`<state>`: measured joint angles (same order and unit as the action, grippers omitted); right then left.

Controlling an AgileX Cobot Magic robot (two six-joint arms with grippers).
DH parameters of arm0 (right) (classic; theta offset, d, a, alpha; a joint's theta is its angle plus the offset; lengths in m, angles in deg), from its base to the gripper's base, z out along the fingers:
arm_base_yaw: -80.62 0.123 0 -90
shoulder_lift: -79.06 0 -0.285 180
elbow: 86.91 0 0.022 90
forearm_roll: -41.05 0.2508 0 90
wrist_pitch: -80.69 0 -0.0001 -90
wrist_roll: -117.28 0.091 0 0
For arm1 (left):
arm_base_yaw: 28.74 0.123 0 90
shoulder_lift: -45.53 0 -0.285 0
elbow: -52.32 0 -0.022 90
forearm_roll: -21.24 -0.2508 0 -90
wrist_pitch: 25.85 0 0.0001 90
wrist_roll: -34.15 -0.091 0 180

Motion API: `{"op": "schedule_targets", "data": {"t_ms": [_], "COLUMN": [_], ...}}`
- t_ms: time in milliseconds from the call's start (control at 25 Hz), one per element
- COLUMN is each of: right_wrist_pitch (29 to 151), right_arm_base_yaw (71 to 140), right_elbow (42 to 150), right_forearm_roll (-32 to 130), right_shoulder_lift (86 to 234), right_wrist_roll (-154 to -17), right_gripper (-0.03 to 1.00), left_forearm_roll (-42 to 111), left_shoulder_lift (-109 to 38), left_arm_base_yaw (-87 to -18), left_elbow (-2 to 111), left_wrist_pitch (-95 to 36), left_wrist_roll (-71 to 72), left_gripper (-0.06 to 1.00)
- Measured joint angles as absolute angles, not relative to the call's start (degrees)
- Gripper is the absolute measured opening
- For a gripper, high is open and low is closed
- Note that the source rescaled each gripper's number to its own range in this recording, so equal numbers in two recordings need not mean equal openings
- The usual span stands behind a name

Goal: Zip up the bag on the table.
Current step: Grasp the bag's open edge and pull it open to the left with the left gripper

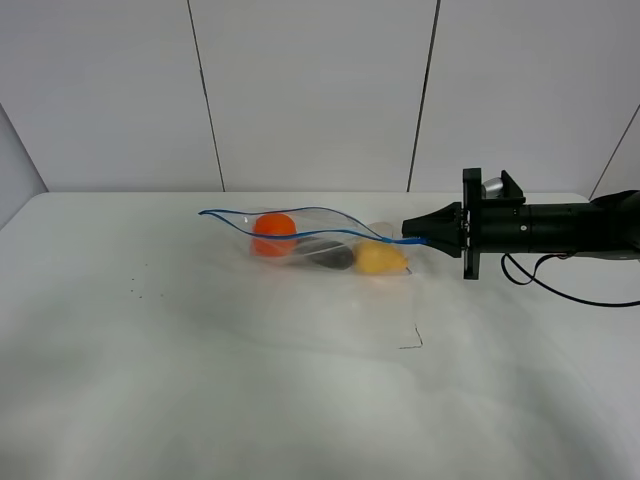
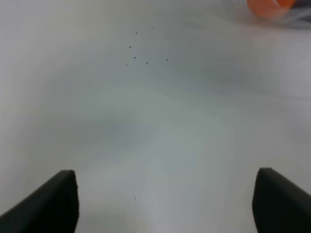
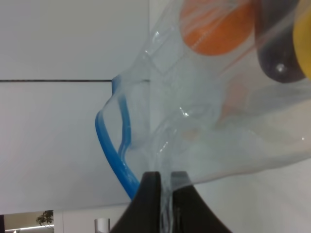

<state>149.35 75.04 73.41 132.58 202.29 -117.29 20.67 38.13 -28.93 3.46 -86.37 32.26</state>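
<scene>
Pinching the bag (image 1: 315, 243) at one end, right jaws pressed together on the clear plastic just beside the blue zipper strip (image 3: 103, 141). Lying on the table (image 1: 200, 380), long axis running straight away from those jaws, mouth gaping along the strip. Hovering off the bag's opposite end, left jaws spread wide over bare table, gripping nothing, orange produce (image 2: 269, 6) barely showing. Probably falling to the left jaws to run the strip shut. Leaving open room in front of the bag, table's back edge close behind it.

1 table (image 1: 250, 380), 1 clear bag (image 1: 315, 228); inside it 1 orange item (image 1: 273, 233), 1 yellow item (image 1: 380, 259) and, seemingly, 1 dark item (image 1: 328, 256).
</scene>
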Motion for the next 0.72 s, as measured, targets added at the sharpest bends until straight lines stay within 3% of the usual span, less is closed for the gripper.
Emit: {"op": "schedule_targets", "data": {"t_ms": [160, 400, 720], "right_wrist_pitch": [149.35, 149.35, 149.35], "right_arm_base_yaw": [75.04, 75.04, 75.04], "right_elbow": [73.41, 73.41, 73.41], "right_forearm_roll": [132.58, 132.58, 132.58], "right_shoulder_lift": [202.29, 202.29, 202.29], "right_wrist_roll": [-117.29, -117.29, -117.29], "right_gripper": [0.00, 0.00, 0.00], "left_forearm_roll": [20.67, 20.72, 21.57], "left_shoulder_lift": [34.64, 18.12, -0.23], "left_arm_base_yaw": [-28.93, -28.93, -28.93], "left_elbow": [7.63, 21.04, 26.48], "left_wrist_pitch": [-84.37, -81.26, -75.69], "left_wrist_roll": [32.26, 30.00, 6.56], "left_gripper": [0.92, 0.92, 0.92]}}
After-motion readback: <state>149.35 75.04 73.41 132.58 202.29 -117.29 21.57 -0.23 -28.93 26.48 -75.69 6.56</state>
